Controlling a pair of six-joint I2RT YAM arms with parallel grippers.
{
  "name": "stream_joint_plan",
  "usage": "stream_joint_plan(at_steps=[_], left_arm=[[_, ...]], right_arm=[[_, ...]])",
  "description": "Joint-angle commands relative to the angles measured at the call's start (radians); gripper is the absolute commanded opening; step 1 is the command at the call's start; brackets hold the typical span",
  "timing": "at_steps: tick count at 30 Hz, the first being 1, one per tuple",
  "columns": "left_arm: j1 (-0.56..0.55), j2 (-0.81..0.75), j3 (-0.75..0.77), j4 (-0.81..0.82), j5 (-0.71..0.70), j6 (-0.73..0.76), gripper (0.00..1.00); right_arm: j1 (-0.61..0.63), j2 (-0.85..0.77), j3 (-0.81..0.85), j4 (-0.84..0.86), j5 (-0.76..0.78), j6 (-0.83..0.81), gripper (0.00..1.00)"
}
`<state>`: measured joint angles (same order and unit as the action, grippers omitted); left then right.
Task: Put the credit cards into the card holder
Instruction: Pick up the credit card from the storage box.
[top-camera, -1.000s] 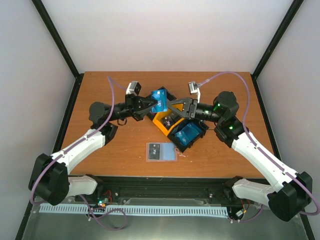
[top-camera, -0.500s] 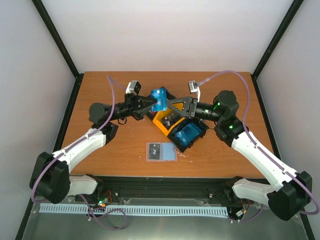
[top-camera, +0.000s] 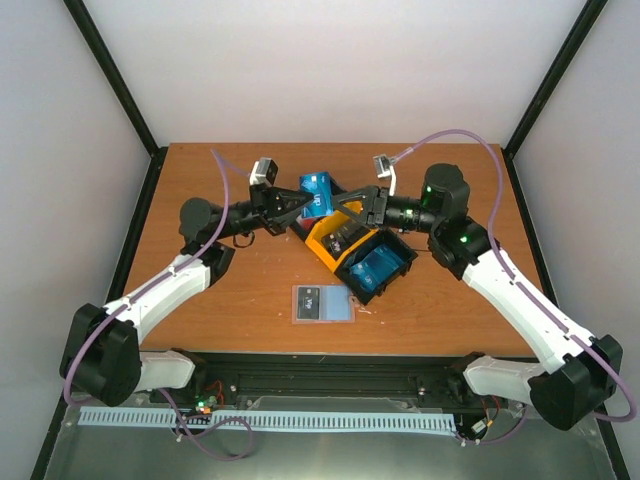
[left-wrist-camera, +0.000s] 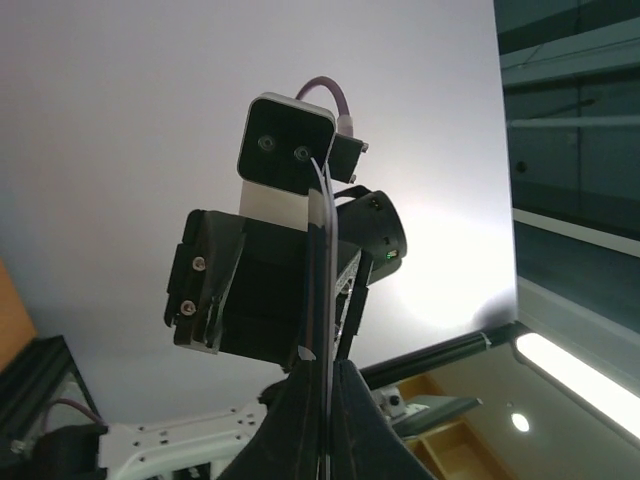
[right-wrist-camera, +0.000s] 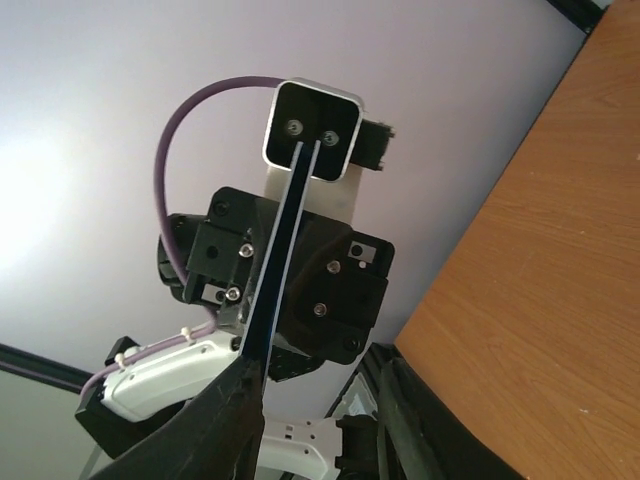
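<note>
The left gripper (left-wrist-camera: 326, 362) is clenched on a thin, bright blue card (top-camera: 318, 188), held in the air above the yellow bin (top-camera: 325, 245). The right gripper (right-wrist-camera: 318, 372) has its jaws apart around the same card, with one finger touching it, it seems. I judge this a hand-over: the right must close firmly before the left lets go. The card holder (top-camera: 322, 303) — flat, pale grey — lies on the table near the front edge, well apart.

Bright blue card (top-camera: 318, 192) showing white print at twelve o'clock, yellow bin (top-camera: 322, 243) sitting against black bin (top-camera: 400, 262) holding another blue card (top-camera: 376, 268), card holder (top-camera: 341, 308) showing pale grey under dark card (top-camera: 311, 302), table (top-camera: 250, 300) showing reddish-brown wood grain.
</note>
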<state>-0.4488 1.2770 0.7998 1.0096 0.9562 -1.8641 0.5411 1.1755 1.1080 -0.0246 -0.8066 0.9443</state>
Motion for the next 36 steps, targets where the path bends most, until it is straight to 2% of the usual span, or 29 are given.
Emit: stream_joint_plan(at_steps=[1, 7, 13, 18, 21, 23, 27, 31, 36], left_arm=[[-0.028, -0.022, 0.094, -0.116, 0.061, 0.162, 0.00], [-0.028, -0.015, 0.107, -0.190, 0.087, 0.224, 0.01], [-0.028, -0.022, 0.122, -0.294, 0.092, 0.292, 0.01], [-0.028, -0.030, 0.107, -0.310, 0.086, 0.289, 0.01], [-0.027, -0.053, 0.105, -0.338, 0.021, 0.286, 0.01], [-0.026, -0.051, 0.133, -0.363, 0.007, 0.298, 0.03], [-0.025, -0.050, 0.149, -0.404, -0.012, 0.302, 0.07], [-0.018, -0.060, 0.143, -0.446, -0.034, 0.294, 0.07], [-0.005, -0.059, 0.143, -0.473, -0.039, 0.292, 0.08]], right_arm=[[0.019, 0.075, 0.019, -0.087, -0.030, -0.007, 0.33], [0.020, 0.111, 0.040, -0.076, -0.066, 0.003, 0.31], [0.019, 0.158, 0.111, -0.211, -0.048, -0.074, 0.30], [0.020, 0.132, 0.068, -0.051, -0.060, 0.011, 0.23], [0.020, 0.089, -0.005, 0.187, -0.059, 0.138, 0.11], [0.020, 0.061, -0.049, 0.286, -0.035, 0.216, 0.04], [0.018, 0.035, -0.046, 0.299, 0.008, 0.271, 0.03], [0.006, 0.005, -0.042, 0.295, 0.042, 0.337, 0.03], [-0.018, -0.030, 0.000, 0.200, 0.072, 0.336, 0.03]])
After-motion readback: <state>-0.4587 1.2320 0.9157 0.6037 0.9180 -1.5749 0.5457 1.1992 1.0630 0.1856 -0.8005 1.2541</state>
